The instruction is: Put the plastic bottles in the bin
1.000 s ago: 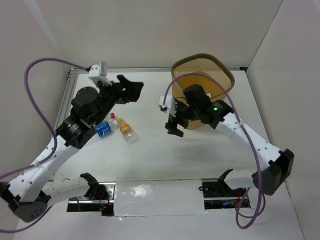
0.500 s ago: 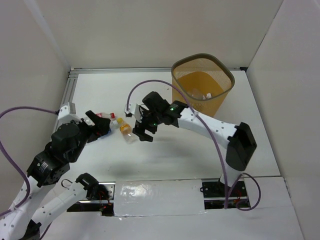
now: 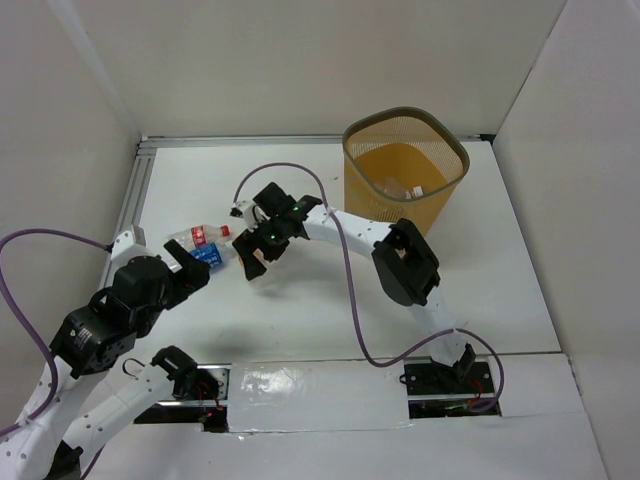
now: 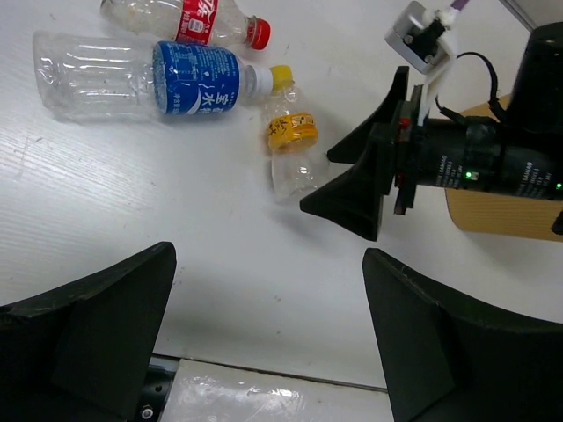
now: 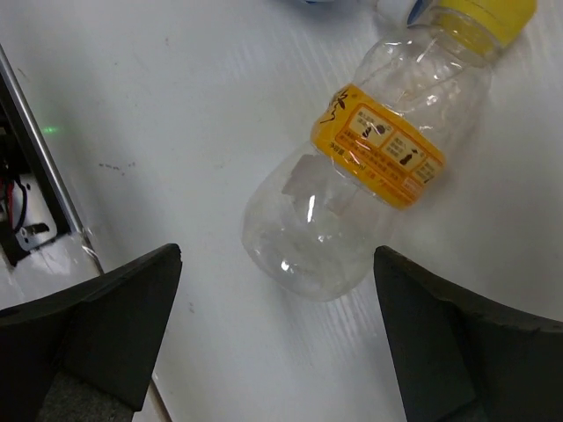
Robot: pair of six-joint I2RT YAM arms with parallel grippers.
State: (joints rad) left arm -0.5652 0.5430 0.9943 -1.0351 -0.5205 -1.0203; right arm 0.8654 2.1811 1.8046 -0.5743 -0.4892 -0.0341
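Note:
Three see-through plastic bottles lie on the white table at the left: a red-label one (image 3: 200, 236) (image 4: 189, 13), a blue-label one (image 3: 208, 255) (image 4: 167, 77) and a small yellow-label, yellow-capped one (image 4: 292, 145) (image 5: 352, 193). My right gripper (image 3: 252, 260) (image 4: 365, 189) (image 5: 277, 343) is open, low over the yellow-label bottle, whose base lies just ahead of the gap between its fingers. My left gripper (image 3: 190, 265) (image 4: 268, 325) is open and empty, near the blue-label bottle. The orange-yellow mesh bin (image 3: 405, 165) stands at the back right with a bottle (image 3: 405, 190) inside.
A metal rail (image 3: 135, 190) runs along the table's left edge. White walls close in the left, back and right sides. A taped strip (image 3: 315, 395) lies at the near edge between the arm bases.
My right arm has swung left from the bin to the bottles and now hovers over the yellow-label one. My left arm has drawn back and down toward the near left.

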